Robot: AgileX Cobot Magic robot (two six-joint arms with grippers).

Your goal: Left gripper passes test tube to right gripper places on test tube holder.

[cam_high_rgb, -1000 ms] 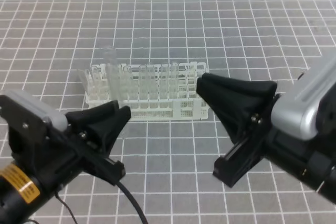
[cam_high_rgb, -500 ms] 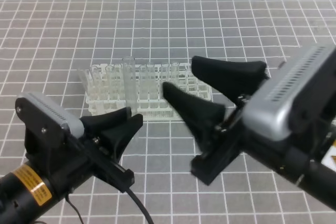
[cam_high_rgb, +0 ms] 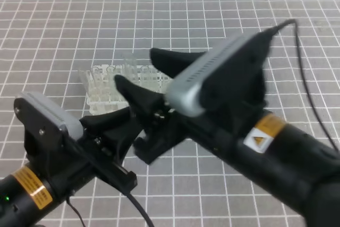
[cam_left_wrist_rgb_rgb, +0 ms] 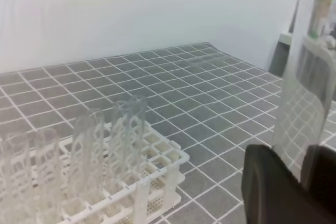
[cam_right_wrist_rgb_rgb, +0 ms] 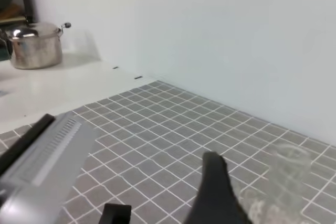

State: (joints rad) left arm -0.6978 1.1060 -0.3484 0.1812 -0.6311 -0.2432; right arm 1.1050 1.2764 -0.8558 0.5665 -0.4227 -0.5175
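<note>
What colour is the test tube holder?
White plastic; the test tube holder shows best in the left wrist view.

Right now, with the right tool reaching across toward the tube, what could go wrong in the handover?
1. The right tool is open and very close above the left tool; they could collide.
2. The left tool grips the test tube only at its lower part, so an off-centre touch may tilt or crack it.
3. The test tube holder nearby holds other tubes; a wide swing could hit them.

right gripper (cam_high_rgb: 142, 81) blocking test tube holder (cam_high_rgb: 97, 101), open grid mat (cam_high_rgb: 64, 30) behind
</note>
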